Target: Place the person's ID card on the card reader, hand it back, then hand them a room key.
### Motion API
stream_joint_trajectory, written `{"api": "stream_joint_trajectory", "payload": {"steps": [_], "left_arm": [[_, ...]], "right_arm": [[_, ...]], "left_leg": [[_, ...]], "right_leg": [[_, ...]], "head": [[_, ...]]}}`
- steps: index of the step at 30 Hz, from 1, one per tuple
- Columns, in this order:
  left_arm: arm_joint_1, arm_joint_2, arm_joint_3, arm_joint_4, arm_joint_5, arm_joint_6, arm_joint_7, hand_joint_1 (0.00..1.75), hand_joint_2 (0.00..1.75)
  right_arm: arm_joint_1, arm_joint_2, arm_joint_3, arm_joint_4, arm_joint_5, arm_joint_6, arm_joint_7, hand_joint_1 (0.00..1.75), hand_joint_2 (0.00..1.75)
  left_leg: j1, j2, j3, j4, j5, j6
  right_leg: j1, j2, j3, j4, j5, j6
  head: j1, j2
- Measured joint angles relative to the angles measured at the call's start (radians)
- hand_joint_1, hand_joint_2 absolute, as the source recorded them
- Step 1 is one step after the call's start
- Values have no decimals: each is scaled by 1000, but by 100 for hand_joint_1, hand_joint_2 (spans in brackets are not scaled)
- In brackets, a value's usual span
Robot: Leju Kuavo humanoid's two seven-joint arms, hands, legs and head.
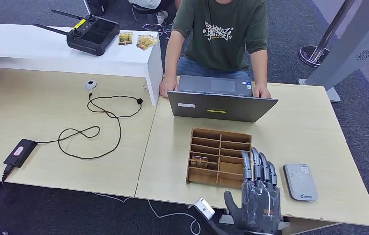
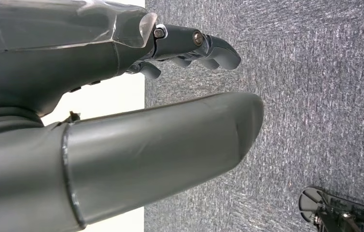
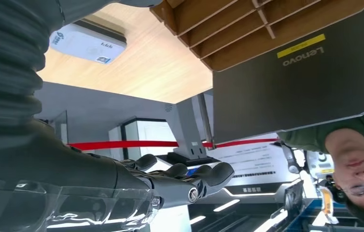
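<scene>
The right hand (image 1: 259, 196) is held flat and empty over the desk's near edge, fingers straight — between the wooden tray (image 1: 219, 157) and the card reader (image 1: 300, 181). A card (image 1: 199, 162) is seen in a tray slot. The left hand (image 2: 122, 96) is empty, fingers loosely bent, above carpet.

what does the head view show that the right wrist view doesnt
Head view alone: the black adapter with its looped cable, the black controller on the white counter, and a card lying in one slot of the wooden organiser.

Right wrist view alone: a red barrier belt beyond the desk.

Both: the right hand, open and holding nothing, the card reader, the organiser, the laptop and the person behind it.
</scene>
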Motion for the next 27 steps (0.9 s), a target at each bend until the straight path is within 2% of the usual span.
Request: {"api": "stream_joint_trajectory", "payload": {"steps": [8, 16, 27], "left_arm": [[-4, 6, 0, 1, -7, 0, 3, 0, 0], [-14, 7, 0, 4, -7, 9, 12, 0, 0], [-16, 7, 0, 6, -12, 11, 20, 0, 0]], "right_arm": [[-65, 42, 17, 85, -5, -5, -50, 0, 175], [-122, 78, 12, 189, -18, -55, -129, 0, 175], [-181, 122, -2, 309, -21, -80, -165, 0, 175]], "left_leg": [[1, 0, 0, 0, 0, 0], [1, 0, 0, 0, 0, 0], [1, 0, 0, 0, 0, 0]], "right_leg": [[1, 0, 0, 0, 0, 0], [1, 0, 0, 0, 0, 0], [1, 0, 0, 0, 0, 0]], "head": [[0, 0], [0, 0], [0, 0]]}}
